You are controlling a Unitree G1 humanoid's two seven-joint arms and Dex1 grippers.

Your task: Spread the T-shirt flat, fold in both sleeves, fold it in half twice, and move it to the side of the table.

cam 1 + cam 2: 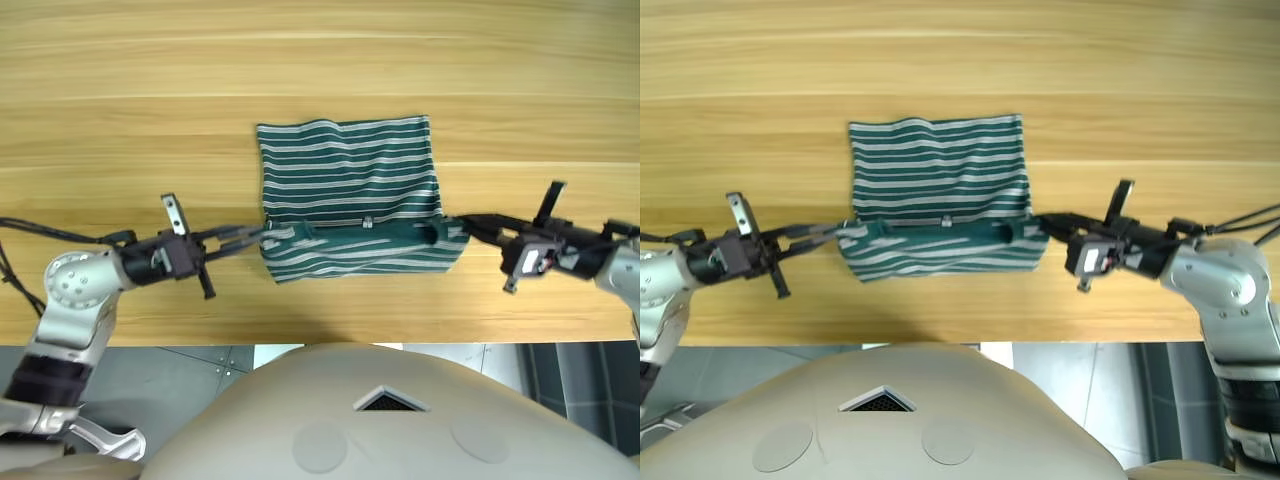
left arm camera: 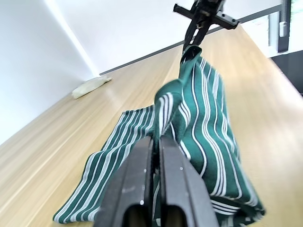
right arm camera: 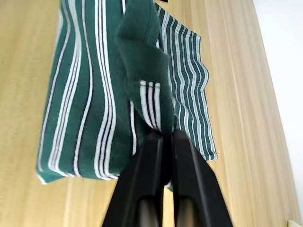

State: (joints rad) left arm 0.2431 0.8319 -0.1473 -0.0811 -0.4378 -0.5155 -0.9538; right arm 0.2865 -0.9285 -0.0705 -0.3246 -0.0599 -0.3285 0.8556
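A green T-shirt (image 1: 348,175) with white stripes lies folded into a rectangle on the wooden table (image 1: 120,110). Its near edge is lifted off the table and stretched between my two grippers. My left gripper (image 1: 262,233) is shut on the near left corner of the T-shirt (image 2: 199,123), with the cloth pinched between its fingers (image 2: 142,165). At the near right corner my right gripper (image 1: 447,225) is also shut, pinching a bunched fold of the T-shirt (image 3: 142,85). The far half of the shirt rests flat on the table.
The table's front edge (image 1: 300,342) runs just behind both arms. Open tabletop lies to the left, right and beyond the shirt. A small pale object (image 2: 91,86) lies at the far end of the table by the wall.
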